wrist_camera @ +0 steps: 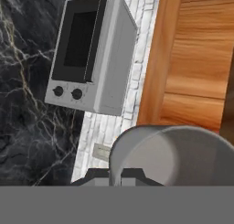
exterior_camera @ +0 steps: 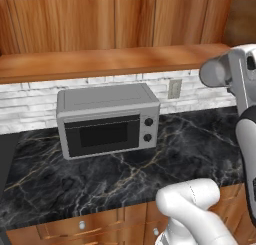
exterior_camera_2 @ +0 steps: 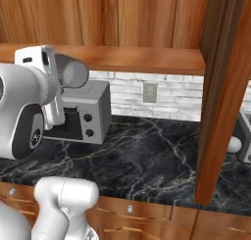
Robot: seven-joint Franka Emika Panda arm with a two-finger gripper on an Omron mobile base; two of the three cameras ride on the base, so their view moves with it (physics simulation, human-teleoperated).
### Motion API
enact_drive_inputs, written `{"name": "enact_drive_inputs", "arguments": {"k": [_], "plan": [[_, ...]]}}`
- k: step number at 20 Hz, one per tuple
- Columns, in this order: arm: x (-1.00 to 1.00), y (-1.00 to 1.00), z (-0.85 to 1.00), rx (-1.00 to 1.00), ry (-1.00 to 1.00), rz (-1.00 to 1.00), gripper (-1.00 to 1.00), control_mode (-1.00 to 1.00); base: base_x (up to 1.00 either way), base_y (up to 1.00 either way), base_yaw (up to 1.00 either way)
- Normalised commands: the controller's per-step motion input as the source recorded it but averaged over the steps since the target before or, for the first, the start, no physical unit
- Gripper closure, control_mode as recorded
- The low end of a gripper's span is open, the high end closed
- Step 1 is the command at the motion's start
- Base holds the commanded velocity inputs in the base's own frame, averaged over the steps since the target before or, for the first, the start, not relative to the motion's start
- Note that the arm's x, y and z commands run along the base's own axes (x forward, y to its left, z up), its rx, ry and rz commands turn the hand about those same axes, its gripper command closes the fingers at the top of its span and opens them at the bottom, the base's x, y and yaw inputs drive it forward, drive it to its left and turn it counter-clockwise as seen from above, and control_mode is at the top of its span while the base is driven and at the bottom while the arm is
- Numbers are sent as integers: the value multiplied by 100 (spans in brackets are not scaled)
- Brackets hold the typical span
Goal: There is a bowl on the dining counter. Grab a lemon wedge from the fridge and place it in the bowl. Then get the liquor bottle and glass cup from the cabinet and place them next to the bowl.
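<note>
glass cup [wrist_camera: 171, 154] clamped in hand [wrist_camera: 121, 175], raised near cabinet [exterior_camera: 100, 59] shelf edge, above counter [exterior_camera: 150, 164] right of microwave [exterior_camera: 107, 120]

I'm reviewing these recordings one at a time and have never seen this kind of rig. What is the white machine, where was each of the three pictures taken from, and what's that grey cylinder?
The white machine is a robot arm on a driving base, in a rendered kitchen. Two pictures come from cameras on the base, behind the arm to its left and right; the third looks along its hand, so it appears rolled sideways.

On the black marble kitchen counter stands a grey toaster oven against a white brick wall, under wooden wall cabinets. Brown drawers run below the counter.

The grey cylinder is the glass cup, a translucent tumbler. The tool is shut on it: in the hand picture its rim sits right at the fingertips, and in both base pictures it sticks out sideways from the raised hand, above the counter.
</note>
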Motion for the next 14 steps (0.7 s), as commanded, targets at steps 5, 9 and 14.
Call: {"name": "enact_drive_inputs", "arguments": {"k": [5, 9, 14], "plan": [[-23, 17, -20, 0, 13, 0, 100, -100, 0, 0, 0], [-29, 15, -19, 0, 2, 0, 100, 100, -22, 8, 3], [0, 0, 0, 0, 0, 0, 100, 100, -98, 28, 34]]}}
